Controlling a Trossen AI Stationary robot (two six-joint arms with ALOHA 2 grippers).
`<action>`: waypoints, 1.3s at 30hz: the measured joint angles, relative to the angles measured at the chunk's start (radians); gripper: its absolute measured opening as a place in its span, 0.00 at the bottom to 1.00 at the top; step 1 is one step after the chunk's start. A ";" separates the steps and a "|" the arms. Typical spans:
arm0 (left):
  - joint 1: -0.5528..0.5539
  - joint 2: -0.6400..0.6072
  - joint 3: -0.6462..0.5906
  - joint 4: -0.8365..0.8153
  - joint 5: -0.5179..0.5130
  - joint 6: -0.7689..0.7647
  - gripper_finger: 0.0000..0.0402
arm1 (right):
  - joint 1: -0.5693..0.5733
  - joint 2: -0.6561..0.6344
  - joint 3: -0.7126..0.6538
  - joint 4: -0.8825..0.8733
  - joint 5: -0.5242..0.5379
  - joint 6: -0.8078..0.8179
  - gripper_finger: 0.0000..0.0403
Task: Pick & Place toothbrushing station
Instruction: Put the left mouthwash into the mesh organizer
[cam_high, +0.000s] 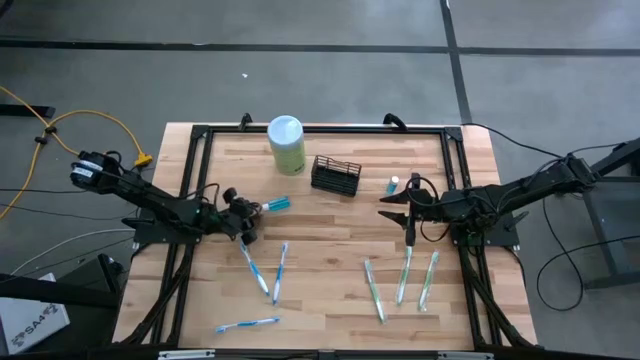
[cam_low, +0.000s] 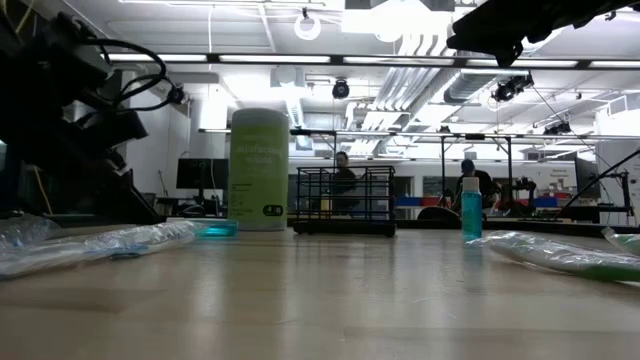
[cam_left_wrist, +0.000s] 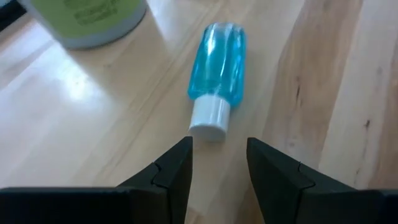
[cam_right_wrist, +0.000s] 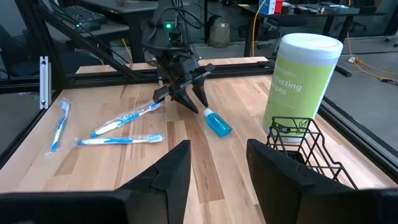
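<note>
Toothbrushing station (cam_high: 336, 175): black wire-mesh caddy, upright on the table (cam_high: 330, 300) at its far centre. No contents visible through the mesh in the low view. Just left of it, a pale green canister (cam_high: 286, 144) with white lid, also upright; the two stand close, apart in the high view.

Small blue bottles: one lying on its side (cam_high: 275, 205) left of the caddy, white cap toward the left gripper; one standing upright (cam_high: 393, 185) to the caddy's right.

Left gripper (cam_high: 245, 207): low over the table, left of the caddy, fingers spread, holding nothing. In its wrist view the lying bottle's cap sits just beyond the fingertips, not touching.

Right gripper (cam_high: 397, 200): right of the caddy, near the upright bottle, raised above the table. Fingers (cam_right_wrist: 277, 177) apart, nothing between them. Its wrist view shows the caddy just ahead and to one side, clear of the fingers.

Wrapped toothbrushes: blue ones (cam_high: 262, 272) on the near left, green ones (cam_high: 403, 280) on the near right. None in the caddy.
</note>
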 joint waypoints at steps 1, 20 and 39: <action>0.006 0.000 -0.008 0.025 0.006 0.014 0.36 | 0.000 0.000 0.000 0.000 0.000 0.000 0.37; 0.152 0.000 -0.064 0.151 0.183 0.104 0.36 | 0.000 0.000 0.000 0.000 0.000 0.000 0.37; 0.262 0.000 -0.070 0.160 0.345 0.132 0.36 | 0.001 0.000 0.000 0.000 -0.001 0.000 0.37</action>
